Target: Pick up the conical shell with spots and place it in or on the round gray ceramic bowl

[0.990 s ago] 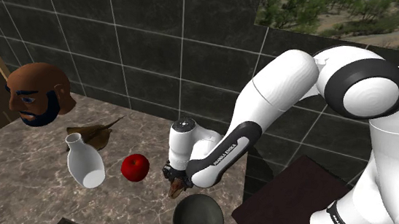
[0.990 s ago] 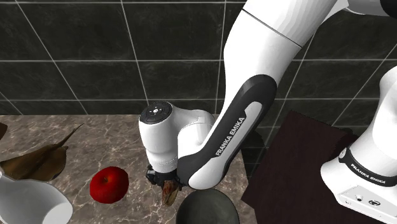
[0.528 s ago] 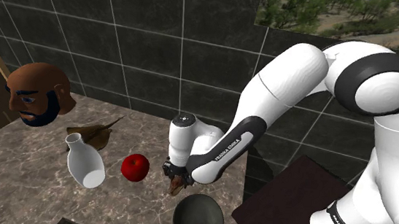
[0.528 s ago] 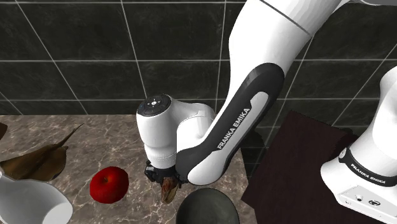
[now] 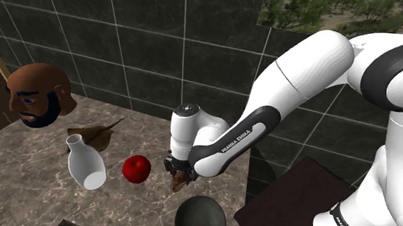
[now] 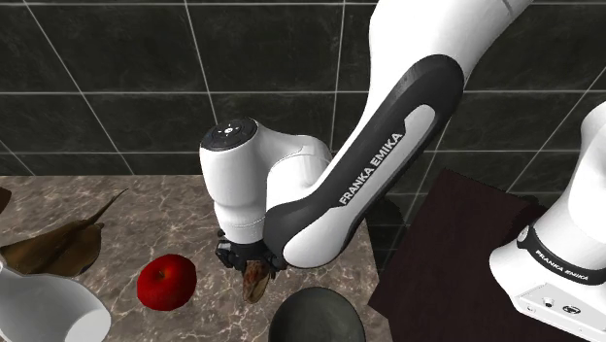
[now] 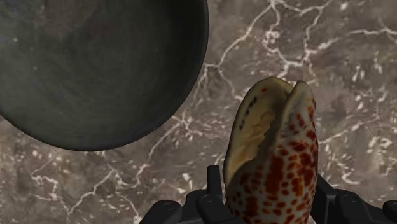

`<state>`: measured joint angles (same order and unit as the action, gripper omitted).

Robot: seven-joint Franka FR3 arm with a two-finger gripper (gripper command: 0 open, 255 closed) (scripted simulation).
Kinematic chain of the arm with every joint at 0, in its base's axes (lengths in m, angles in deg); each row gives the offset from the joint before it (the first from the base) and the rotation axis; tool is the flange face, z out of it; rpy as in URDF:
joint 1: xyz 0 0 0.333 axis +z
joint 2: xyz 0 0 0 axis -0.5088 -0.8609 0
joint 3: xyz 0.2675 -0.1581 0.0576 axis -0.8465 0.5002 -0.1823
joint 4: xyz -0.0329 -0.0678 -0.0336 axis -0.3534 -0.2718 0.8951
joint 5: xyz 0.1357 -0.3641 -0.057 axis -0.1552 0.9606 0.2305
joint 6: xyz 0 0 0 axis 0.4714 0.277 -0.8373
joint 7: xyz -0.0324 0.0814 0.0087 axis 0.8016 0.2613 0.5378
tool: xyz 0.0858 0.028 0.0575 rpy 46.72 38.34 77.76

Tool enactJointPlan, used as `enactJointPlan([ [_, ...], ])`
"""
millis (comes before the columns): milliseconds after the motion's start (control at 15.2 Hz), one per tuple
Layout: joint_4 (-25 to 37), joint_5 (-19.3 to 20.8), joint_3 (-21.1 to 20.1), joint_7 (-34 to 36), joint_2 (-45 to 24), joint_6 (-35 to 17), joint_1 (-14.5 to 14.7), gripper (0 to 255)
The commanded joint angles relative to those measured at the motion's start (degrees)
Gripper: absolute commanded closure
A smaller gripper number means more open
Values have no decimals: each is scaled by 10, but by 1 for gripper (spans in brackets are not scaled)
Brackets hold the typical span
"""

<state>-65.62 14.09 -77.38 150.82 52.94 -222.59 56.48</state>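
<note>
Broadly, the shoulder view shows a brown, white-veined marble counter [image 5: 17, 186] before a wall of dark glossy square tiles [image 5: 125, 36], and the things run from that view's left to its right. Toward the left, on the far side by the wall, sits one model head [image 5: 39, 94], brown-skinned, bald and dark-bearded. Next lies one flat brown ray-shaped thing [image 5: 95, 133], drawn out to a point at its far end. Just nearer than it stands one smooth white vase [image 5: 85, 163], round-bellied, narrow-necked and tilted. Right of the vase is one glossy red apple [image 5: 136, 168], round.

Right of the apple, the black pincer [image 5: 180, 176] [image 6: 254, 277] [image 7: 270, 191] hangs from the white arm, its two fingers pinching the single conical shell [image 5: 182, 182] [image 6: 257, 285] [image 7: 273, 140]. In the wrist view the shell is smooth and cream, scattered with red-brown spots, with one long slit edged by a rippled tan lip. It juts out beyond the fingertips over bare marble, beside the bowl's rim and not over it.

Nearer and slightly right of the shell rests one round bowl [image 5: 200, 219] [image 6: 316, 316] [image 7: 95, 63], dark grey and matt, with faint rings inside. At the right stands the dark box [image 5: 289, 204] that bears the arm.
</note>
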Motion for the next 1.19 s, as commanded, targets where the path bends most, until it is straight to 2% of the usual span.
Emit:
enactJointPlan([
  [0, -1, -4, -3, -2, 13, 12, -2, 255],
  [660, 0, -22, -15, -13, 68, 67, -11, 255],
  [1122, -134, -37, -45, 48, 150, 12, 25, 255],
])
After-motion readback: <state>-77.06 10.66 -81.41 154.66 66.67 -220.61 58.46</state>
